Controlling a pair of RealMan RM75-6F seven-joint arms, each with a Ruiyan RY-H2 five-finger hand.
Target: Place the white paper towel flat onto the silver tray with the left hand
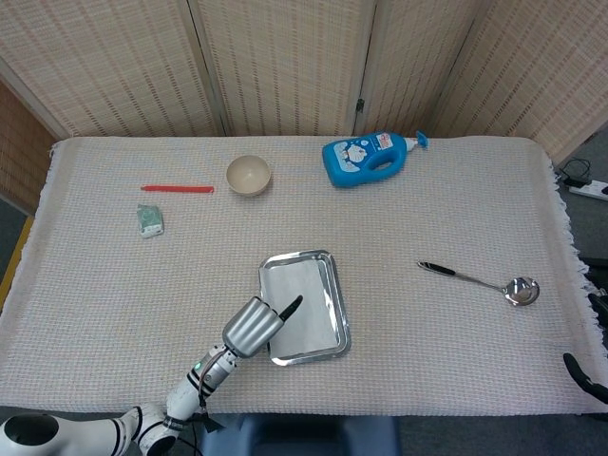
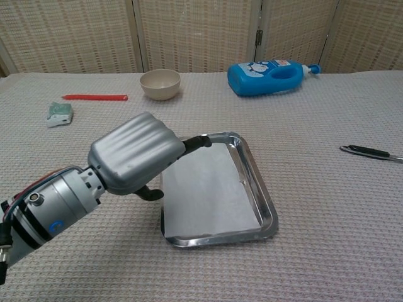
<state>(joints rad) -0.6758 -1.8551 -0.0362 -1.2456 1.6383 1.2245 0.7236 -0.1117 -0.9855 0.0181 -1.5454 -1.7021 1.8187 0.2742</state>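
A: Where is the white paper towel (image 2: 204, 192)?

B: Lying flat in the silver tray (image 2: 261, 189), which sits on the counter (image 1: 446, 380) near the middle of its front edge.

A: And the left robot hand (image 2: 132, 154)?

B: Over the tray's left rim, its fingers (image 2: 196, 142) spread apart and holding nothing. One dark fingertip reaches over the middle of the tray.

A: The right robot hand (image 1: 586, 372)?

B: Barely in view at the counter's right front corner; I cannot tell how its fingers lie.

A: Anything else?

B: A blue bottle (image 1: 369, 157) and a bowl (image 1: 248, 175) near the back edge, a ladle (image 1: 483, 280) toward the right edge.
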